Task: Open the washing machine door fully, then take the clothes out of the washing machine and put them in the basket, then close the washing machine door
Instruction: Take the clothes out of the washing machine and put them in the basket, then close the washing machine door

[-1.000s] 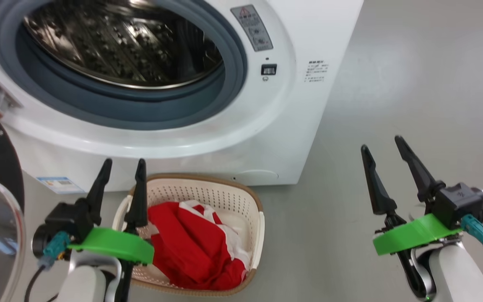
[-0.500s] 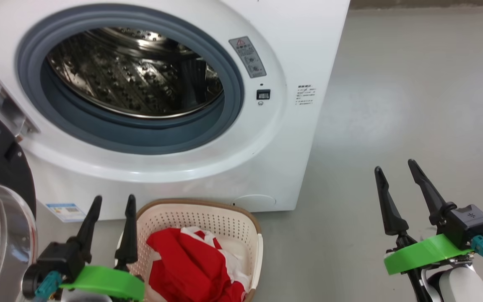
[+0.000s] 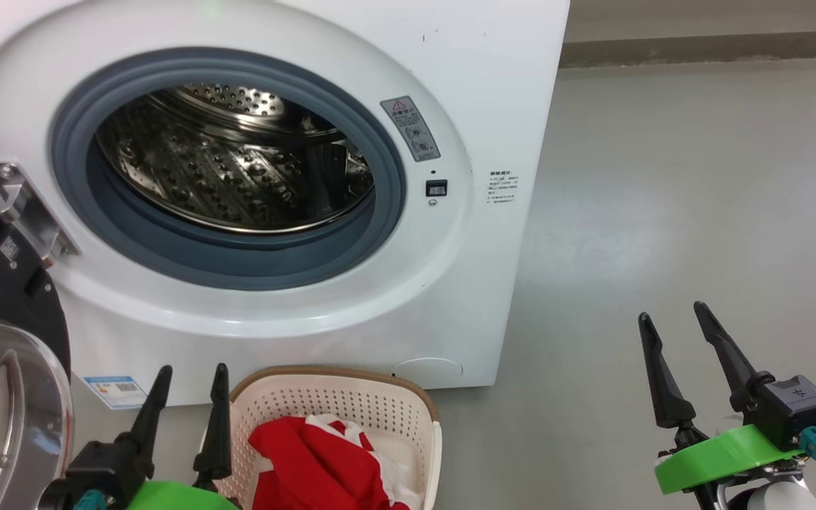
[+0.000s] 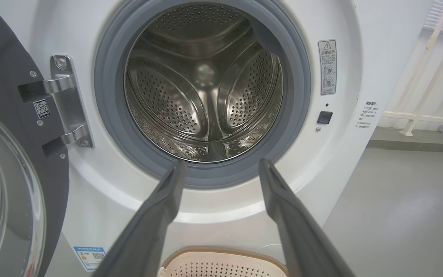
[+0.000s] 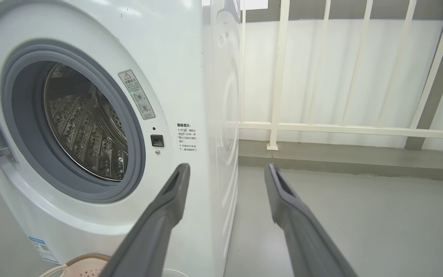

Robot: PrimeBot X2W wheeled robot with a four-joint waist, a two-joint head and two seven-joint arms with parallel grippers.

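The white washing machine (image 3: 493,85) (image 4: 344,161) (image 5: 190,57) stands with its steel drum (image 3: 231,163) (image 4: 206,80) bare inside. Its door (image 3: 4,340) (image 4: 2,134) hangs swung wide at the left, black rim and clear glass bowl toward me. On the floor in front sits the cream basket (image 3: 337,404) (image 4: 221,263) with the red-and-white clothes (image 3: 316,460) piled in it. My left gripper (image 3: 190,372) (image 4: 221,165) is open just left of the basket, nothing between its fingers. My right gripper (image 3: 670,312) (image 5: 227,169) is open over bare floor at the right, well away from the machine.
Grey floor (image 3: 698,212) stretches right of the machine. A low kerb (image 3: 705,46) and a white railing (image 5: 344,129) run along the far side. The open door takes up the space at my left.
The head camera has tilted up, so the machine, basket and both grippers sit lower in the picture. Both grippers stay open and have shifted a little relative to the basket.
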